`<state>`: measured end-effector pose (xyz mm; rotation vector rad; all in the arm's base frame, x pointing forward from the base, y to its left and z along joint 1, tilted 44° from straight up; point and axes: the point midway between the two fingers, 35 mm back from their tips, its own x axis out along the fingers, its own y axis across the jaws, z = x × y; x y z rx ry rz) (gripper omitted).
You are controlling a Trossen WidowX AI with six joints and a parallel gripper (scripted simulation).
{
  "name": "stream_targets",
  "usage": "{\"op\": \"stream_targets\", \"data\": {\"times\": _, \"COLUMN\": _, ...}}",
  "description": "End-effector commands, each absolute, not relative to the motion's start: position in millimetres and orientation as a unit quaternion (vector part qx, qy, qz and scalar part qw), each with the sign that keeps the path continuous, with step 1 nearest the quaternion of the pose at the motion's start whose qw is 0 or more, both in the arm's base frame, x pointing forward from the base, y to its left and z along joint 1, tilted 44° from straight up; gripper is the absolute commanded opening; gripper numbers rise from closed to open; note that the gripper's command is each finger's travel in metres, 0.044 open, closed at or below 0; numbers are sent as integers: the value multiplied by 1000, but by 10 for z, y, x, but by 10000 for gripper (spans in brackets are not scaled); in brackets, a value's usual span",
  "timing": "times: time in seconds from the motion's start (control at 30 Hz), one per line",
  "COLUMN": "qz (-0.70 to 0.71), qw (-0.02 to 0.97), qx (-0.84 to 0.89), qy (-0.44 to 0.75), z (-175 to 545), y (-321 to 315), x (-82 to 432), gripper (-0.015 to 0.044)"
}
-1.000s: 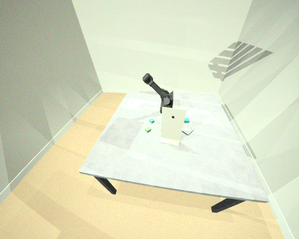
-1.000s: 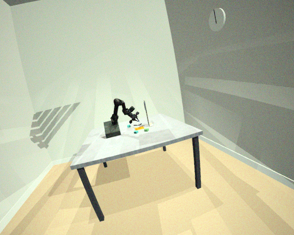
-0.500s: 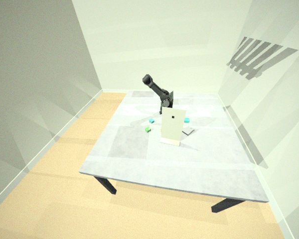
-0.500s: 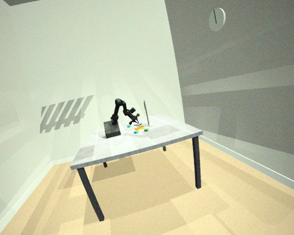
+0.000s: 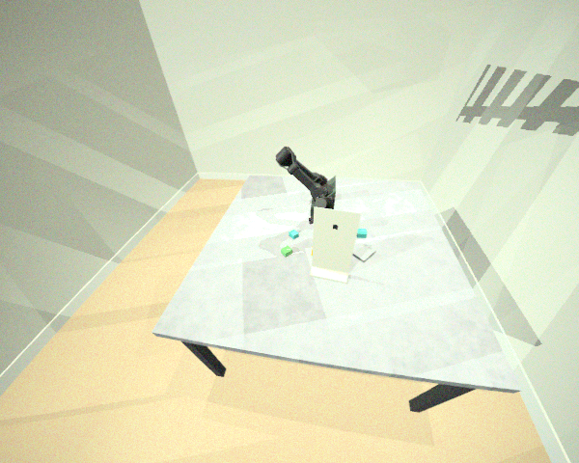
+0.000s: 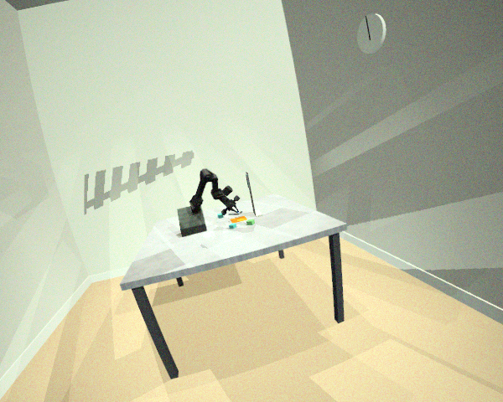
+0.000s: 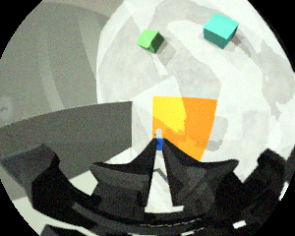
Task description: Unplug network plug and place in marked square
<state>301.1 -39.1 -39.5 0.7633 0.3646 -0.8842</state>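
My gripper (image 6: 239, 211) (image 7: 158, 140) is shut on the small blue plug (image 7: 159, 146), whose pale end points away from the fingers. The fingers tilt down over the table, and the plug is out of the socket. The marked square (image 6: 234, 221) (image 7: 202, 113) is flat and orange on the table, beyond the fingertips in the wrist view. The upright panel (image 5: 336, 249) (image 6: 250, 194) (image 7: 64, 133) stands beyond the hand, at the left of the wrist view. Its small dark socket opening (image 5: 335, 227) shows in the top view. The thin tab cannot be made out.
A green block (image 5: 286, 251) (image 6: 250, 222) (image 7: 149, 41) lies near the square. One teal block (image 5: 293, 233) (image 6: 232, 225) (image 7: 220, 31) is on the same side; another teal block (image 5: 361, 232) (image 6: 220, 215) is on the other side. A flat grey piece (image 5: 364, 253) lies beside the panel.
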Motion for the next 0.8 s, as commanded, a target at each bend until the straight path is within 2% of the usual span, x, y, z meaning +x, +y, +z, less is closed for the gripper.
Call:
{"op": "stream_targets", "data": {"times": 0.0, "qz": -416, "qw": 819, "qx": 354, "qy": 177, "z": -441, "y": -416, "x": 2989, "gripper": 0}}
{"op": "stream_targets", "data": {"times": 0.77, "qz": -416, "qw": 820, "qx": 353, "qy": 176, "z": -593, "y": -570, "x": 2983, "gripper": 0}}
